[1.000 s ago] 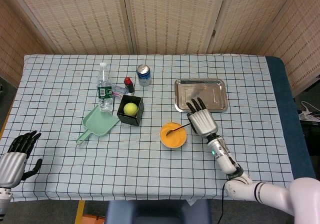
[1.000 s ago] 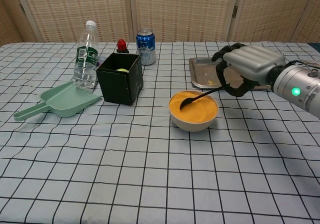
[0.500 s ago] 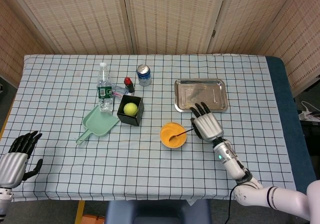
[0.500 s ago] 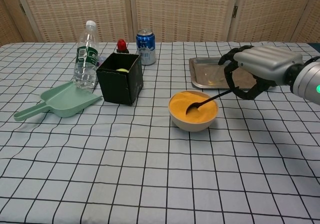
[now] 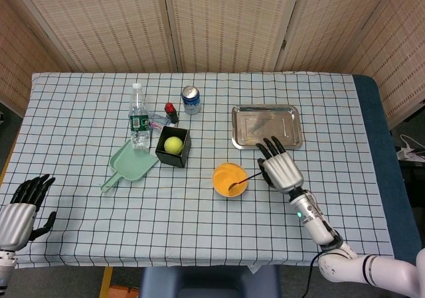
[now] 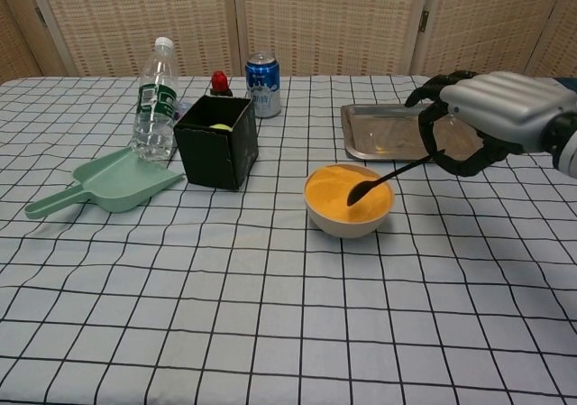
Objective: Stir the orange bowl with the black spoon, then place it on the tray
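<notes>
A clear plastic water bottle (image 5: 137, 116) is standing upright at about ten o'clock on the checked tablecloth (image 5: 86, 105). A blue drink can (image 5: 191, 99) is standing at roughly eleven o'clock, well behind a black open box (image 5: 173, 147) that is holding a yellow-green ball (image 5: 173, 145). A small red-capped bottle (image 5: 171, 112) is sitting between the water bottle and the can. A mint-green dustpan (image 5: 130, 162) is lying flat at nine o'clock of the box, its handle pointing toward seven o'clock.
</notes>
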Robot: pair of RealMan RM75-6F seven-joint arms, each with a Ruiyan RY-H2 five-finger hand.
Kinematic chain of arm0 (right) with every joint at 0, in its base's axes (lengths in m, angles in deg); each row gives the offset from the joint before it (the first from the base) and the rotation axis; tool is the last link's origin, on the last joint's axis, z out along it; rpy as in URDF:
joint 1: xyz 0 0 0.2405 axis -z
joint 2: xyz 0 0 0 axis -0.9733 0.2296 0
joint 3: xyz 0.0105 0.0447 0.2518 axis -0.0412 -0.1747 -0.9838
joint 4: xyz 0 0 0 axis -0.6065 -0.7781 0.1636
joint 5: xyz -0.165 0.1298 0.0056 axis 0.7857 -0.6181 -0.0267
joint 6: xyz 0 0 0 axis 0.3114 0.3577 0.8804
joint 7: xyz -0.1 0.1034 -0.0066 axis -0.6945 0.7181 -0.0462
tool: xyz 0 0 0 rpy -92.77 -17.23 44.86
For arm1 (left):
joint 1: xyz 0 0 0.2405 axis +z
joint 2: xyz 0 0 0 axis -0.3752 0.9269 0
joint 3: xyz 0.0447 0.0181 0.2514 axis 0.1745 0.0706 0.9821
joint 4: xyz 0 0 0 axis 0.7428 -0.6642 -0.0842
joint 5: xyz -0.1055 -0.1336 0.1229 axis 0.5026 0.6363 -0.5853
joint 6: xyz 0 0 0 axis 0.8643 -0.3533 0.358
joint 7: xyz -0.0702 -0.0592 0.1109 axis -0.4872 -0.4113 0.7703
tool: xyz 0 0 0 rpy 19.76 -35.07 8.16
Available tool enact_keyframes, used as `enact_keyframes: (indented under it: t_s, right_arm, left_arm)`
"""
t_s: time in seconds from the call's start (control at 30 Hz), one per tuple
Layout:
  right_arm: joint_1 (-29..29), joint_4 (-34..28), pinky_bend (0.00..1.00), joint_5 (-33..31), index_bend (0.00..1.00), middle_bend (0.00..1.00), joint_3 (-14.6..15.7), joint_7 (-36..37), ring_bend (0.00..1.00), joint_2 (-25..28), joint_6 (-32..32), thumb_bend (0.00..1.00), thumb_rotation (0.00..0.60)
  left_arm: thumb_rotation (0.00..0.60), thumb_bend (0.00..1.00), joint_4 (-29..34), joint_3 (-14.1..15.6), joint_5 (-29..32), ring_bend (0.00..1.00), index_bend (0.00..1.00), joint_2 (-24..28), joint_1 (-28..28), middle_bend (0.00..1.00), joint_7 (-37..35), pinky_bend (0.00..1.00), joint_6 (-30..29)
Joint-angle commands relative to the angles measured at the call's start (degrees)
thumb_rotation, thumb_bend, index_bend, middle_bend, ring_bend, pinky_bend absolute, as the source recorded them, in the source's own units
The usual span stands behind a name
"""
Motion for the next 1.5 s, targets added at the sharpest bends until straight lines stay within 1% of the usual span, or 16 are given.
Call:
enact_keyframes:
  t_s: [0.03, 0.13, 0.27, 0.6, 0.9, 1.07, 1.23, 1.4, 1.5]
  right_arm:
    - [0.29, -0.26, 0.01, 0.13, 0.97, 0.13, 0.65, -0.93, 0.0, 0.1, 0.42, 0.74, 0.6]
    - [0.15, 0.56, 0.01, -0.18, 0.97, 0.13, 0.68, -1.28, 0.0, -0.85, 1.11, 0.74, 0.6]
    - [-0.32, 2.92, 0.01, -1.18, 0.97, 0.13, -0.08, -1.86, 0.0, -3.05, 1.78, 0.74, 0.6]
    - [-2.19, 8.95, 0.01, -4.88, 0.97, 0.13, -2.27, -7.18, 0.0, -8.51, 2.84, 0.74, 0.6]
    - [-2.97, 13.32, 0.01, -6.09, 0.97, 0.13, -3.87, -7.54, 0.0, -12.39, 2.22, 0.74, 0.6]
    - [-2.45, 13.16, 0.01, -4.77, 0.97, 0.14, -4.13, -5.94, 0.0, -12.07, 0.56, 0.74, 0.6]
    - [-1.38, 10.14, 0.01, -3.41, 0.97, 0.14, -3.84, -4.3, 0.0, -9.27, -0.54, 0.74, 0.6]
    - [-0.23, 6.3, 0.01, -3.55, 0.97, 0.14, -3.41, -3.48, 0.0, -6.66, -0.58, 0.74, 0.6]
    - [-0.11, 5.79, 0.01, -3.5, 0.97, 0.14, -3.25, -3.47, 0.0, -6.29, -0.5, 0.74, 0.6]
  left_arm:
    - [0.6, 0.45, 0.01, 0.05, -0.09, 0.0, 0.0, -0.02, -0.03, 0.0, 0.07, 0.08, 0.04]
    - [0.6, 0.45, 0.12, 0.08, -0.18, 0.0, 0.0, -0.1, -0.12, 0.0, 0.26, 0.08, 0.16]
    - [0.6, 0.45, 0.02, 0.07, -0.03, 0.0, 0.0, -0.13, -0.18, 0.0, 0.22, 0.08, 0.37]
    - [0.6, 0.45, -0.37, -0.08, 0.41, 0.0, 0.0, -0.01, -0.33, 0.0, -0.54, 0.08, 0.78]
    - [0.6, 0.45, -0.74, -0.2, 0.86, 0.0, 0.0, -0.02, -0.54, 0.0, -1.06, 0.08, 1.35]
    - [0.6, 0.45, -0.79, -0.2, 1.0, 0.0, 0.0, 0.0, -0.56, 0.0, -1.04, 0.08, 1.48]
    - [0.6, 0.45, -0.65, -0.18, 0.78, 0.0, 0.0, -0.05, -0.44, 0.0, -0.79, 0.08, 1.09]
    - [0.6, 0.45, -0.5, -0.02, 0.54, 0.0, 0.0, -0.23, -0.49, 0.0, -0.33, 0.08, 1.15]
    - [0.6, 0.45, -0.44, 0.0, 0.48, 0.0, 0.0, -0.25, -0.5, 0.0, -0.26, 0.08, 1.14]
